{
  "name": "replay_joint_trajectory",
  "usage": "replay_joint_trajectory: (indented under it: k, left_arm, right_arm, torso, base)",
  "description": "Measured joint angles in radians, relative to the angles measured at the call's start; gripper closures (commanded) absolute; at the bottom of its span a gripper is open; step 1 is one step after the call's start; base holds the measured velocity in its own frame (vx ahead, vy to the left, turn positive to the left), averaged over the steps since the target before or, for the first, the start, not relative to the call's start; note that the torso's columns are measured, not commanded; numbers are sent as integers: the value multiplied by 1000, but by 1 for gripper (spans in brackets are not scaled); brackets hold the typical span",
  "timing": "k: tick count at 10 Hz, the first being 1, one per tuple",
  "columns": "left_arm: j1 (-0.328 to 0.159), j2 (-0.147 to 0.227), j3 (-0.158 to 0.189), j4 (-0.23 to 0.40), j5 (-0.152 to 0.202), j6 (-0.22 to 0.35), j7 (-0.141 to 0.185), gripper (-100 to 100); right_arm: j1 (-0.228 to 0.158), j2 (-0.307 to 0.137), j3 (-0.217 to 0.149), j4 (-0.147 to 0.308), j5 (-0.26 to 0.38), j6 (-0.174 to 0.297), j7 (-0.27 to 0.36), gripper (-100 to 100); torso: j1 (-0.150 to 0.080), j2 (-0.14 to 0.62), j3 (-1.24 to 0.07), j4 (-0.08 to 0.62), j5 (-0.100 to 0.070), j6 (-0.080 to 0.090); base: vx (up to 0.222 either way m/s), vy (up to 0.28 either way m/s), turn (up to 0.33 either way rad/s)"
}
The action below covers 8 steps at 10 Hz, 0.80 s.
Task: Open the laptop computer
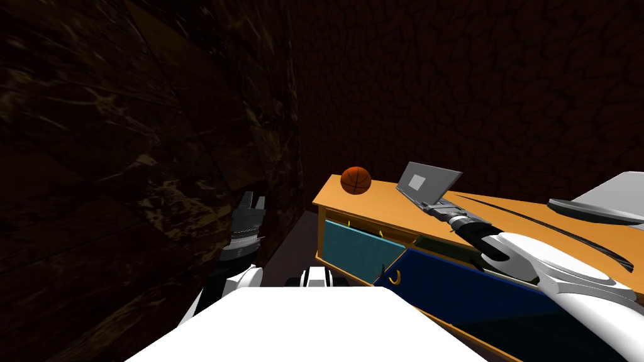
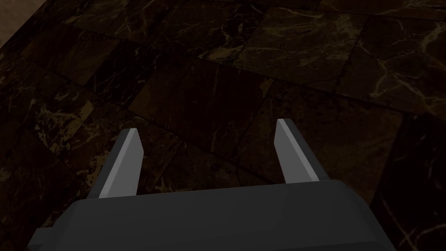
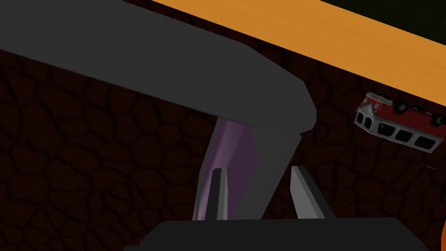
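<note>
A grey laptop (image 1: pixel 427 182) stands partly open on the orange desk (image 1: pixel 377 210), its lid tilted back. My right gripper (image 1: pixel 435 205) reaches over the desk to the laptop's near edge. In the right wrist view the laptop (image 3: pixel 174 56) shows as a grey slab bent at an angle, with a purple screen face. There my right gripper (image 3: pixel 257 170) is open at the lid's edge, one finger on the screen side and one on the outer side. My left gripper (image 1: pixel 251 202) hangs low at my left, open (image 2: pixel 208 128) facing the dark marble wall, holding nothing.
An orange basketball (image 1: pixel 356 180) sits on the desk's far corner beside the laptop. A red and white toy bus (image 3: pixel 398 122) lies on the desk. Below the top, a teal drawer (image 1: pixel 358 248) and a blue one (image 1: pixel 497 295) stick out. Dark walls close in behind and left.
</note>
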Motion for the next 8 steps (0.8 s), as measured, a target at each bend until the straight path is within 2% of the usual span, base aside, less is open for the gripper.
replay_joint_trajectory:
  k: [8]
  left_arm:
    - [0,0,0,0,0,0,0,0]
  right_arm:
    - [-47,2,24,78,-158,-21,-168,100]
  torso:
    - [0,-1,-1,-1,0,0]
  base:
    - [-32,-18,35]
